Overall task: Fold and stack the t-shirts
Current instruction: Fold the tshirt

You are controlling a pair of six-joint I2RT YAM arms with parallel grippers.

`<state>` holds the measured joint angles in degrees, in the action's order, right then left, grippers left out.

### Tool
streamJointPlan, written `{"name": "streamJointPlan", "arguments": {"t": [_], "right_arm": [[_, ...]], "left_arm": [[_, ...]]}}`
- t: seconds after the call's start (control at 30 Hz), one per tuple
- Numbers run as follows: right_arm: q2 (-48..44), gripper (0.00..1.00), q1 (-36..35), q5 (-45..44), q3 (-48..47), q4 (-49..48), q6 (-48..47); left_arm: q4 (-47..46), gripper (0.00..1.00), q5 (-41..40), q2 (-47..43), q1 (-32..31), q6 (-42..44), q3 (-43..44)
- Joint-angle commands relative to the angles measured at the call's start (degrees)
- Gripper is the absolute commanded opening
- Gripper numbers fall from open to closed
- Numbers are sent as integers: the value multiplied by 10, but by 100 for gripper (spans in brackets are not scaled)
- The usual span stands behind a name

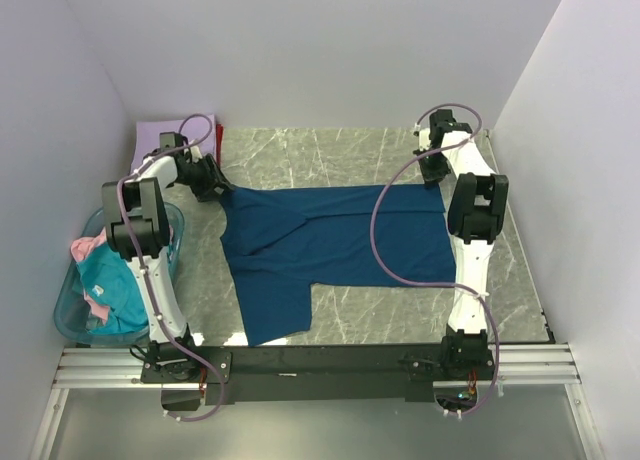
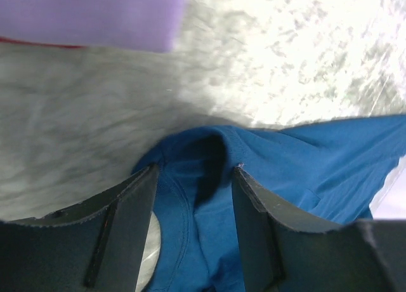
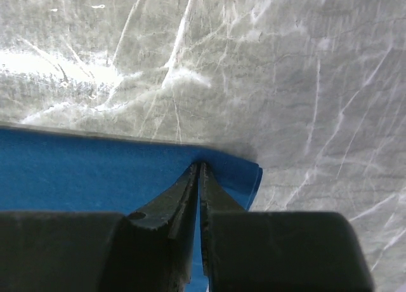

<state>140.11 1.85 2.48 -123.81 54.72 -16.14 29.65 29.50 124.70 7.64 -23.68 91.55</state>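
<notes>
A dark blue t-shirt (image 1: 330, 240) lies spread on the marble table, one sleeve pointing to the near edge. My left gripper (image 1: 210, 185) is at its far left corner. In the left wrist view its jaws (image 2: 196, 171) stand apart, open, with the blue collar fold (image 2: 209, 152) between them. My right gripper (image 1: 435, 177) is at the shirt's far right corner. In the right wrist view it (image 3: 200, 166) is shut on the blue hem corner (image 3: 244, 174). A folded lavender t-shirt (image 1: 150, 140) lies at the far left; it also shows in the left wrist view (image 2: 89, 16).
A translucent blue basket (image 1: 70, 315) stands at the left near the left arm, holding a teal shirt (image 1: 110, 280) and a pink shirt (image 1: 85, 248). A thin red edge (image 2: 38, 44) shows under the lavender shirt. White walls close in the table on three sides.
</notes>
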Motion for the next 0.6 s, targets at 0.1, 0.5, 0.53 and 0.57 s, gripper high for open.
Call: {"name": "streamJointPlan", "arguments": {"t": [0.1, 0.5, 0.53, 0.57], "right_arm": [[5, 14, -1, 2, -25, 18, -1], [-210, 43, -16, 238, 76, -9, 14], [-222, 42, -30, 249, 86, -12, 18], [-238, 39, -34, 263, 95, -17, 28]], "left_arm": [[-3, 58, -42, -11, 18, 20, 6], [106, 62, 104, -231, -9, 302, -74], [123, 60, 98, -249, -18, 358, -87], [134, 57, 78, -258, -30, 382, -96]]}}
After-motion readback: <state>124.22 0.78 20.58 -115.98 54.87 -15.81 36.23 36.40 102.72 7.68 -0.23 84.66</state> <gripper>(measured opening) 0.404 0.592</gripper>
